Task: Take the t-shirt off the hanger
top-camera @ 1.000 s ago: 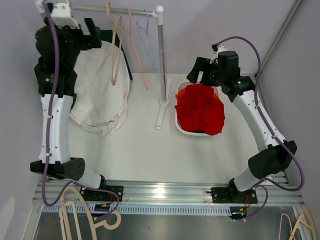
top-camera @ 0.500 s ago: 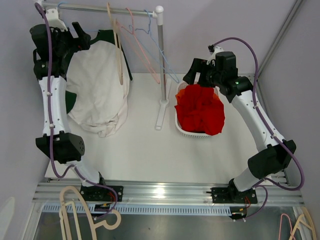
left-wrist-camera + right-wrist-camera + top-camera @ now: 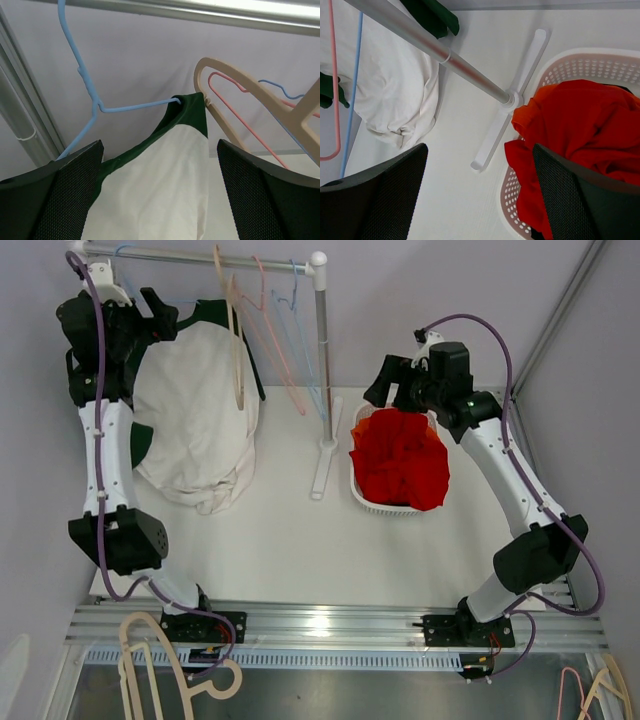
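Draping onto white table [image 3: 280, 530], t-shirt [image 3: 200, 430]; walls [image 3: 420, 290] seemingly lavender.

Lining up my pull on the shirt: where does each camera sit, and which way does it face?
Top external: above and behind the bases, looking down on the table; left arm and right arm show whole.
Left wrist: up by the rail, facing the blue hanger and the t-shirt collar; the left fingers, open, fill the bottom corners.
Right wrist: above the basket, looking down at the red garment and rack foot; the right fingers, open, at the bottom.
Shared: the t-shirt shows in all three.
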